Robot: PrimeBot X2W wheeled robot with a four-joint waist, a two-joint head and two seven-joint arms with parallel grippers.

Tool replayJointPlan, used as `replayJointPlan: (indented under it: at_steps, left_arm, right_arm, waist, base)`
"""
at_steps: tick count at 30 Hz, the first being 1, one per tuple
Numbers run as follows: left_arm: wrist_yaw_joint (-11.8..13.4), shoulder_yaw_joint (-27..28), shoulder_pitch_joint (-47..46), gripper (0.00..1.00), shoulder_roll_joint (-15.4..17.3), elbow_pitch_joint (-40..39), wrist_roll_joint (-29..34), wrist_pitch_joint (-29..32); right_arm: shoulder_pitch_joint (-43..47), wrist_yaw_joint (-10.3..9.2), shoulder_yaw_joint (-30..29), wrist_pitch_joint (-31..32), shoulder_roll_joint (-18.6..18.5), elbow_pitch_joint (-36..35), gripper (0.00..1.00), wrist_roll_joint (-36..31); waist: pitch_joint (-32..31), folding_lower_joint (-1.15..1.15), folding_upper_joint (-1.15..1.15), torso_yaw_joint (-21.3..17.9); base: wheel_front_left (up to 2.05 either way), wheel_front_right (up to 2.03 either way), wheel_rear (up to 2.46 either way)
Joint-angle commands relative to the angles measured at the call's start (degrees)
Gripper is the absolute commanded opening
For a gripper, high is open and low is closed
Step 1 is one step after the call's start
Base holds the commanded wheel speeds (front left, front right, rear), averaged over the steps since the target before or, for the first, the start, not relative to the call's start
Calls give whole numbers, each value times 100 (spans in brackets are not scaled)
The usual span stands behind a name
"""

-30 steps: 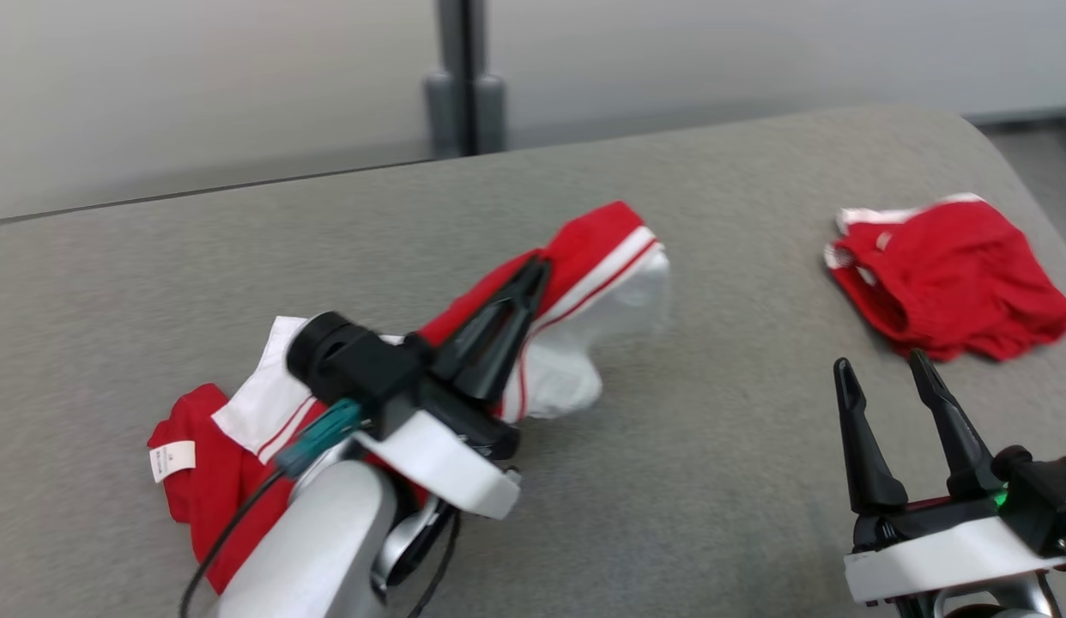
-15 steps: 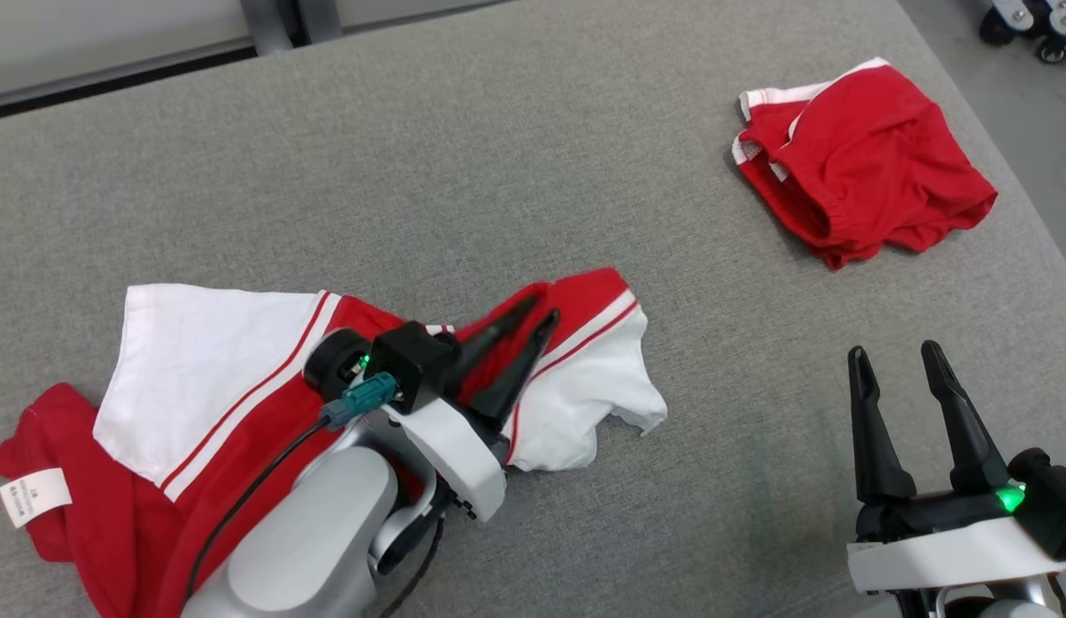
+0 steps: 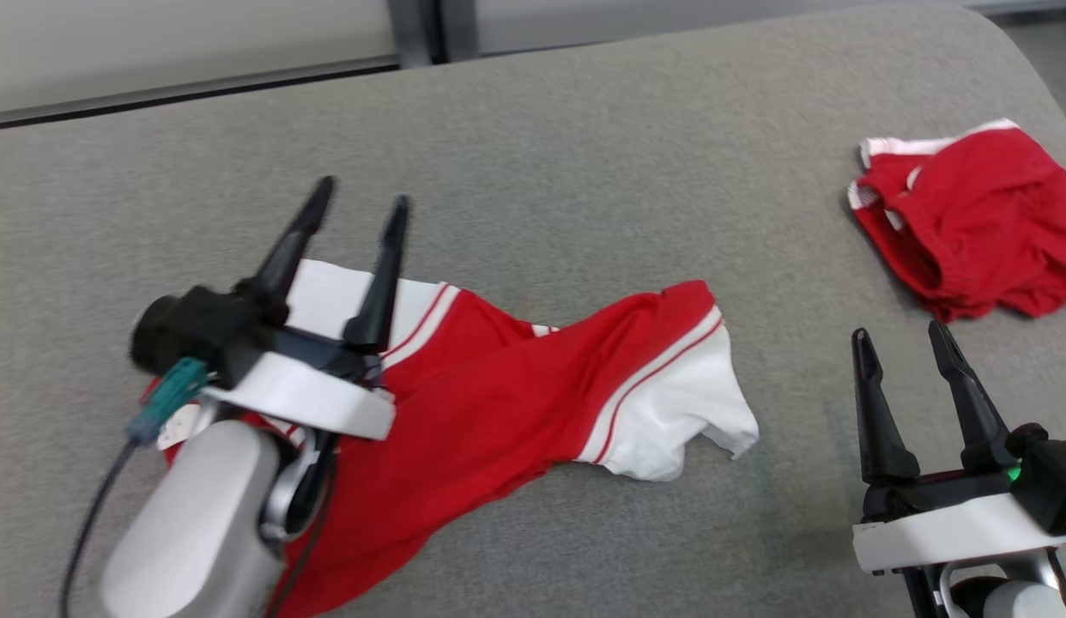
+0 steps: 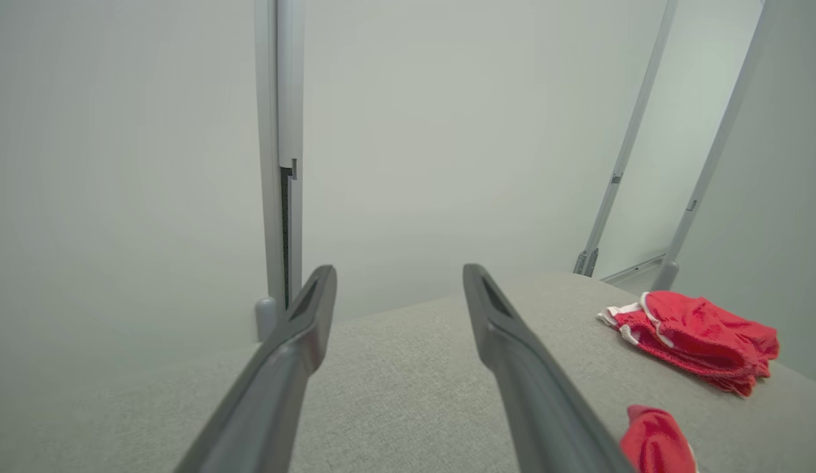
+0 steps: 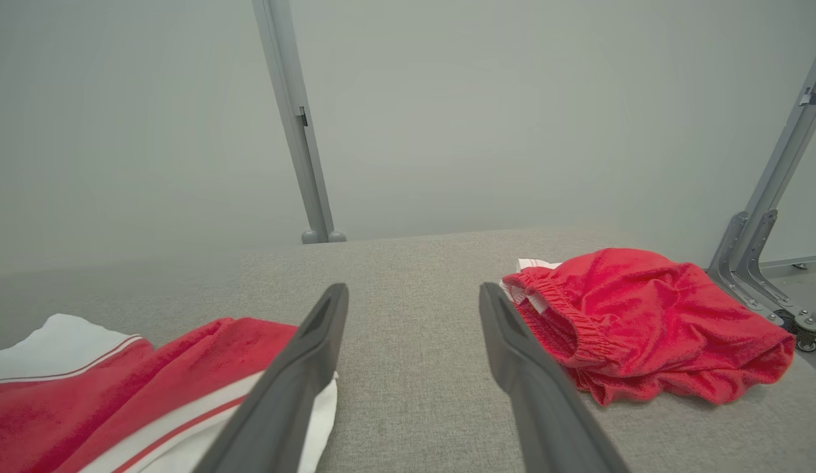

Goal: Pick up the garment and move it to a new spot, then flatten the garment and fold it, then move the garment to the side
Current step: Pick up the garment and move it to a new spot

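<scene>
– So, where does the garment (image 3: pixel 499 403) lie, and which way does it run?
– Crumpled on the grey tabletop (image 3: pixel 584 172), in the near left part of the head view. Its long axis goes slantwise, from the red body at the near left up to a white sleeve with red stripes at the right. That sleeve end points toward the right gripper (image 3: pixel 899 331). A second white panel lies at its far left end.
– Is anything holding it?
– No. The left gripper (image 3: pixel 364 192) stands over that white left end, fingers spread wide with nothing between them, pointing away from the robot. The right gripper is likewise spread and empty, near the sleeve but apart from it.
– What else is about?
– Red shorts (image 3: pixel 971 223) with white trim, bunched at the far right of the tabletop, well apart from the garment. Behind the tabletop a grey post (image 3: pixel 417 34) stands against a pale wall.
– Does anything stand in the way?
– The left arm's pale forearm (image 3: pixel 190 532) covers the garment's near left corner
</scene>
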Motion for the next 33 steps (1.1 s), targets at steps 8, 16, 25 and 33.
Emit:
replayJointPlan:
  at_steps: [8,16,25,33]
  left_arm:
    - [252,1418,1237,100,153,-384,171,-24]
    - [93,1904,2200,100,192,-469,88,-23]
    - [18,1694,3037,100,319,-788,168,161]
    - [180,1517,3506,100,281,-1298,203,416]
  right_arm:
    - [129,-2,-84,268,-69,-29,100,-90]
    - [372,-2,-85,432,-189,31,100,23]
    - [791,-2,-41,531,-337,135,100,218]
    - [1072,-2,-85,617,-405,36,100,321]
  waist:
    - [-687,0,0,776]
    - [-1126,0,0,1056]
    - [-1679,0,0,1109]
    - [-1908,0,0,1067]
  base:
    - [0,0,0]
    - [0,0,0]
    - [0,0,0]
    - [0,0,0]
